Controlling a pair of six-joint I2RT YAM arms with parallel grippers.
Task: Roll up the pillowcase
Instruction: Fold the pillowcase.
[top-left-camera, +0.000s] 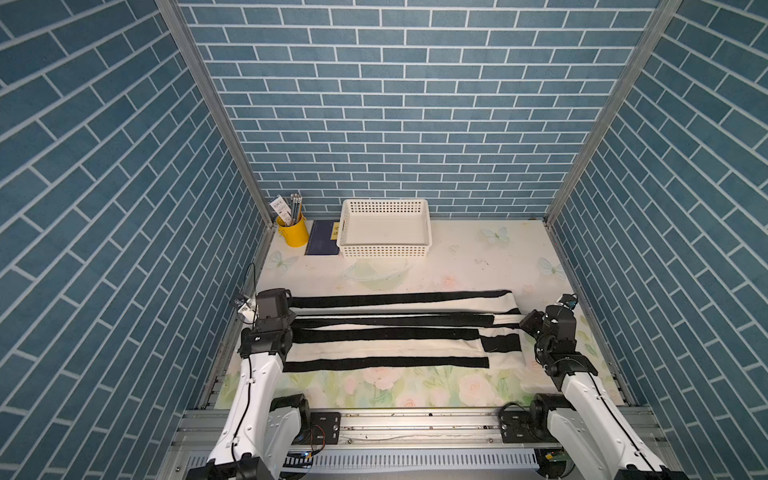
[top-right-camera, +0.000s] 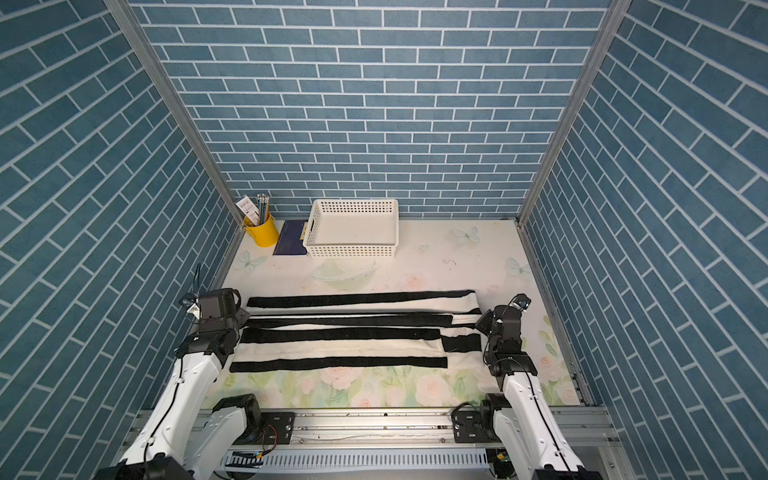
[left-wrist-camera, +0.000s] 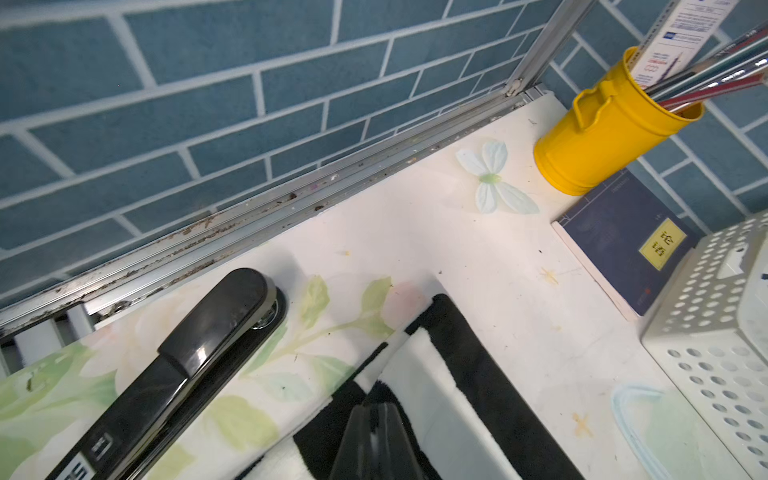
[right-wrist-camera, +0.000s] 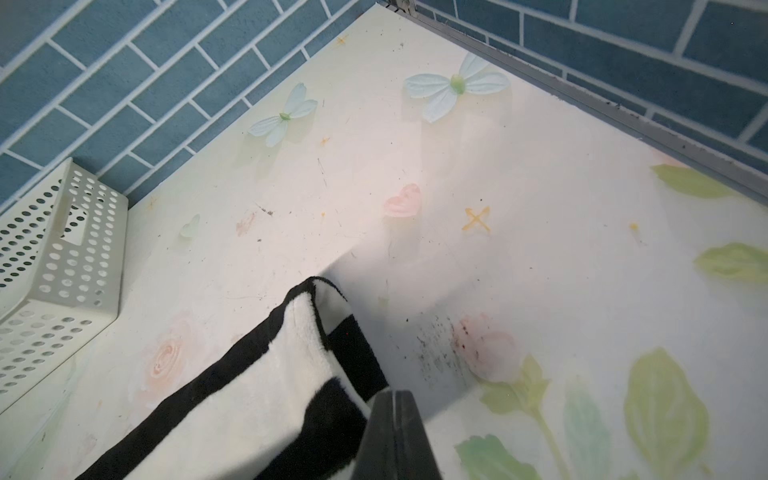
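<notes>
Pillowcase (top-left-camera: 386, 345) long axis left-to-right, left pincer (left-wrist-camera: 376, 411) and right pincer (right-wrist-camera: 392, 397) clenched on its ends

You had one striped pillowcase (top-left-camera: 386, 345), one white basket (top-left-camera: 384, 249), one yellow cup (top-left-camera: 293, 235), one dark blue book (top-left-camera: 320, 239) and one black stapler (left-wrist-camera: 199, 340) on the surface (top-left-camera: 478, 257). You had two grippers: the left gripper (left-wrist-camera: 376, 411) and the right gripper (right-wrist-camera: 392, 397). The pencils (top-left-camera: 296, 203) in the cup were too bunched to count.

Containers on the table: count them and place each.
2. The yellow cup stands in the far left corner; the white basket by the back wall, a blue book between them. None seems hidden.
</notes>
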